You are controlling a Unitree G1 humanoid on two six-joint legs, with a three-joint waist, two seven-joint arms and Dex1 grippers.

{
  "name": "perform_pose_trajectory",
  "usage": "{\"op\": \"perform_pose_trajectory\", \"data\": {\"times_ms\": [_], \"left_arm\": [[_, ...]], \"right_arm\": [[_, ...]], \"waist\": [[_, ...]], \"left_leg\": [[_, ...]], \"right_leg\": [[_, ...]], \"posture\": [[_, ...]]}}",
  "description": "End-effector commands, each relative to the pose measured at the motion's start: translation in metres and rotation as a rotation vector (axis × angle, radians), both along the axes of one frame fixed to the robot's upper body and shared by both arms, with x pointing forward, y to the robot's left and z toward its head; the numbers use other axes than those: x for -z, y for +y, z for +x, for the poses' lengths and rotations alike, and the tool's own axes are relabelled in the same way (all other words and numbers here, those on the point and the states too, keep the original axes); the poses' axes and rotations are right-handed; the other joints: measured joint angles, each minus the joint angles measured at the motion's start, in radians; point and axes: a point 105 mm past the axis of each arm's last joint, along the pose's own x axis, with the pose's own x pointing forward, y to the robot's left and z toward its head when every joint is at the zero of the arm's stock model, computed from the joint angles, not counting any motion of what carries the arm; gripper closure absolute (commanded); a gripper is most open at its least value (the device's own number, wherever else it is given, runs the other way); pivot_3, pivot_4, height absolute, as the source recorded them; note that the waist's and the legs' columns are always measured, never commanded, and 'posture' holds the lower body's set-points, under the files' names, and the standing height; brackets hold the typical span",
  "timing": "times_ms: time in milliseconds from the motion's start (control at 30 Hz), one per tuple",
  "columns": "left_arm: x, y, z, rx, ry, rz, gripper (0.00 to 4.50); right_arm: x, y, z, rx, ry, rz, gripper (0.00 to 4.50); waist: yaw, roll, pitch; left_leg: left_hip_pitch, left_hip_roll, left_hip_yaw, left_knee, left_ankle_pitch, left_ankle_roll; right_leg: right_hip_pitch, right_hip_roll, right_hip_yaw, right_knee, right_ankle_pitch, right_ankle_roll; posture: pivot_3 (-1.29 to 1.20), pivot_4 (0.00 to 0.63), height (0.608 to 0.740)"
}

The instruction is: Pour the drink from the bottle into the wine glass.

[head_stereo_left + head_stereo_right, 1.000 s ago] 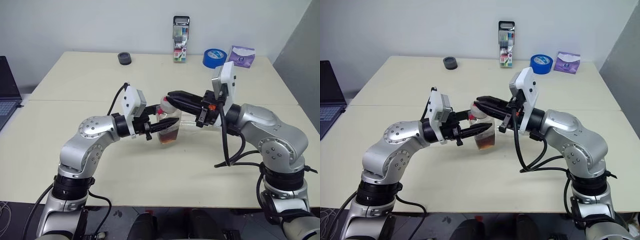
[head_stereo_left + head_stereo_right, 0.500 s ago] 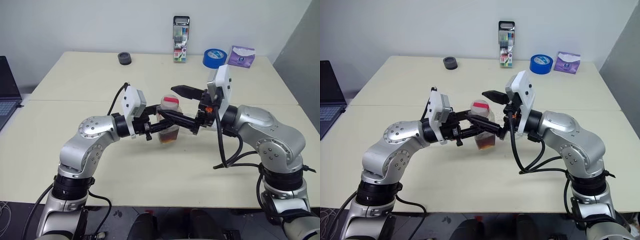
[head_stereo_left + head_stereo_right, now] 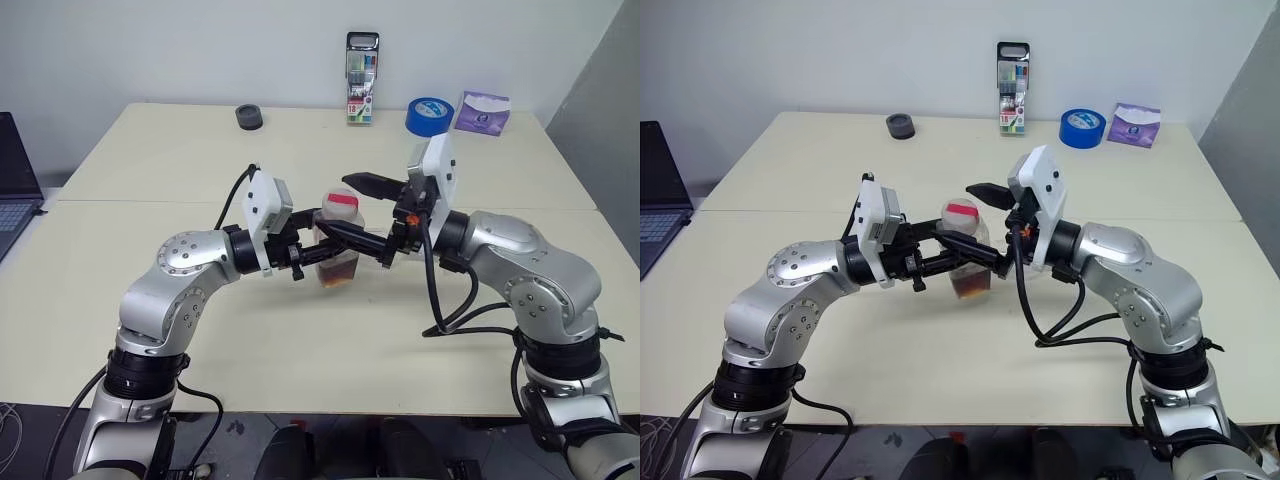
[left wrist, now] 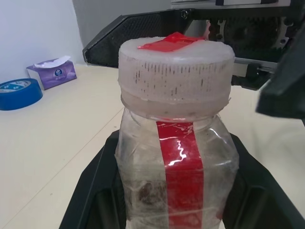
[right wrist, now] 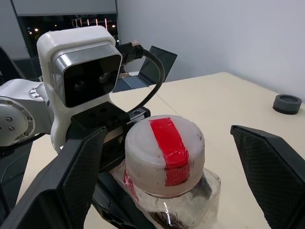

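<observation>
Near the middle of the table [image 3: 150, 300], the left gripper [image 3: 335, 248] is clamped on the bottle [image 3: 338, 240], cap [image 5: 164, 152] on. The right gripper [image 3: 350, 208] stands wide apart, one finger on either side of the cap.

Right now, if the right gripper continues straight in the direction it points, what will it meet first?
Most likely the cap of the bottle. The right gripper is open, one finger on each side of the cap, pointing at the left gripper, which holds the bottle's body. Depth is unclear.
</observation>
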Motion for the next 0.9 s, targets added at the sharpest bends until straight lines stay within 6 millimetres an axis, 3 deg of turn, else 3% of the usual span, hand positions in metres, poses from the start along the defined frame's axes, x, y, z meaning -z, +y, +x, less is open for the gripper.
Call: {"op": "perform_pose_trajectory", "data": {"times_ms": [33,200,367,567,700,833,900], "left_arm": [[-0.017,-0.002,-0.005,0.013,-0.078,-0.018,2.49],[-0.016,-0.002,-0.005,0.011,-0.075,-0.018,2.49],[-0.012,-0.003,-0.012,0.03,-0.055,-0.022,2.49],[-0.011,-0.01,-0.049,0.216,-0.048,-0.014,2.49],[-0.016,-0.013,-0.063,0.315,-0.03,-0.001,2.49],[-0.021,-0.011,-0.064,0.32,-0.029,0.007,2.49],[-0.022,-0.008,-0.06,0.287,-0.032,0.011,2.49]], "right_arm": [[-0.008,-0.001,-0.004,-0.012,-0.041,0.02,0.95],[-0.008,-0.002,-0.003,-0.007,-0.038,0.028,2.62],[-0.011,-0.003,-0.004,-0.023,-0.029,0.04,2.62],[-0.007,-0.014,-0.014,-0.355,-0.084,-0.175,2.62],[-0.001,-0.015,0.0,-0.507,-0.105,-0.304,2.62],[-0.005,-0.017,0.011,-0.511,-0.091,-0.312,2.62],[-0.01,-0.023,0.012,-0.485,-0.074,-0.294,1.92]], "waist": [[0.0,0.0,0.0],[0.0,0.0,0.0],[0.0,0.0,0.0],[-0.001,0.0,0.001],[-0.004,0.0,0.001],[-0.002,0.0,0.001],[0.001,0.0,0.001]], "left_leg": [[0.0,0.0,0.0,0.0,0.0,0.0],[0.0,0.0,0.0,0.0,0.0,0.0],[0.0,0.0,0.0,0.0,0.0,0.0],[0.0,0.0,0.0,0.0,0.0,0.001],[0.003,0.0,0.0,0.0,-0.001,0.001],[0.002,0.001,0.0,0.0,0.0,0.001],[0.001,0.001,0.0,0.0,0.0,0.001]], "right_leg": [[0.0,0.0,0.0,0.0,0.0,0.0],[0.0,0.0,0.0,0.0,0.0,0.0],[0.0,0.0,0.0,0.0,0.0,0.0],[0.0,0.0,0.0,-0.001,0.0,0.0],[0.001,0.001,0.0,0.0,0.0,0.0],[0.001,0.001,0.0,0.0,0.0,0.0],[0.001,0.0,0.0,-0.001,0.0,0.0]], "posture": [[0.0,0.15,0.74],[0.0,0.15,0.74],[0.0,0.15,0.74],[0.0,0.15,0.74],[0.0,0.15,0.74],[0.0,0.15,0.74],[0.0,0.15,0.74]]}}
